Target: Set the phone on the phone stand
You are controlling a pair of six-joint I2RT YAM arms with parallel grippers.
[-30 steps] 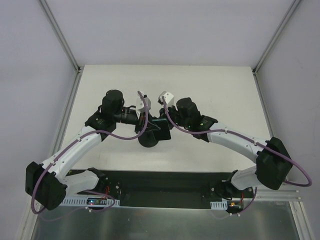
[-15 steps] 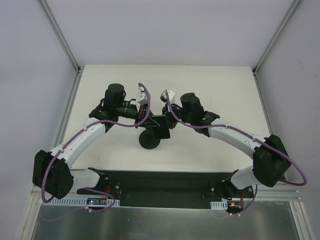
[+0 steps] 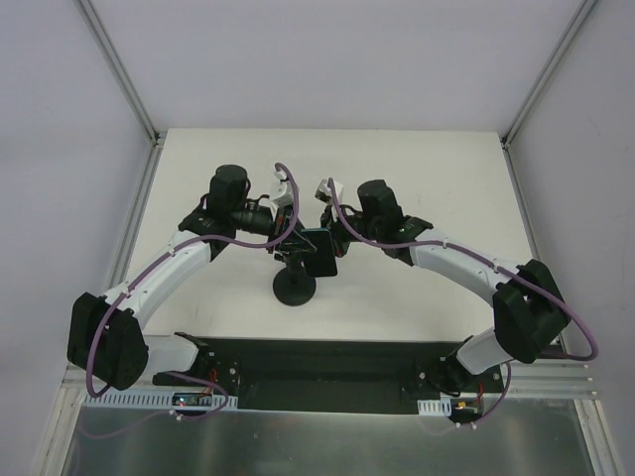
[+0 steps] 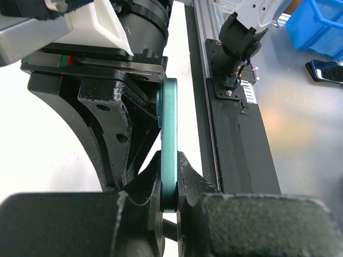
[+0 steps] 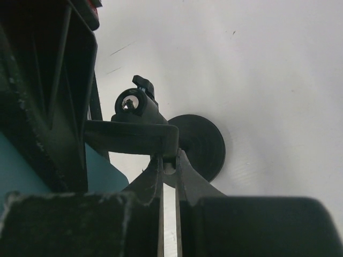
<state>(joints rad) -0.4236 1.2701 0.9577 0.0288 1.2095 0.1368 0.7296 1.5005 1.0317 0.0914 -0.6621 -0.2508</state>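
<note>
While the left gripper [image 4: 169, 160] pinches the phone [image 4: 169, 123] by its thin teal edge, the right gripper [image 5: 169, 160] nips the phone stand [image 5: 155, 134].
Both grippers are squeezed tight on what they hold. The phone stands on edge between the left fingers, right beside the right gripper. The stand's flat top piece sits in the right fingers, and its round foot shows just past them, with the white table [image 3: 427, 178] behind it.

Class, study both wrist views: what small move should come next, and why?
Probably the left gripper should ease the phone into the phone stand bracket. It is shut on the phone's teal edge, the right gripper is shut on the bracket, and the phone appears to sit beside it, not yet seated.
</note>
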